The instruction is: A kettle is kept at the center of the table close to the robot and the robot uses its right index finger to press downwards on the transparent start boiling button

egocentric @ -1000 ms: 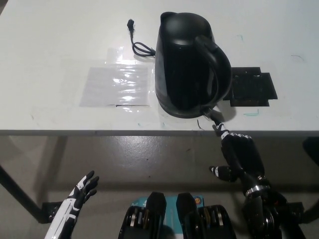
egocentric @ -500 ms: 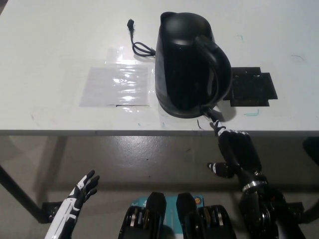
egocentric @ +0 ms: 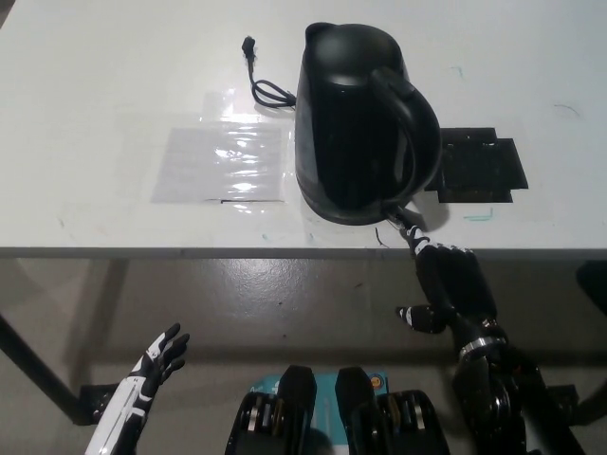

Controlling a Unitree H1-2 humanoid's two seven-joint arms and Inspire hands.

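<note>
Since the earlier frames, the black right hand [egocentric: 450, 284] has been edging up and a little leftward toward the base of the glossy black plastic kettle [egocentric: 360, 123], its extended forefinger now reaching just under the foot of the handle where the small start button [egocentric: 398, 214] is sitting; whether the fingertip is actually touching the button cannot be told. That hand is holding nothing, with one finger pointing out, the thumb sticking sideways and the rest curled in. The kettle is standing upright near the front edge of the white counter [egocentric: 114, 76], roughly central, its handle facing the robot's right. A thin black power cord [egocentric: 261, 81] is trailing away behind it to the left. Beside the kettle on the left, a sheet of clear plastic film [egocentric: 223, 161] is lying flat, and on the right a flat black square mat [egocentric: 479, 166] is resting. Below the counter at lower left, the white left hand [egocentric: 159, 358] is hanging idle, fingers spread and empty.
</note>
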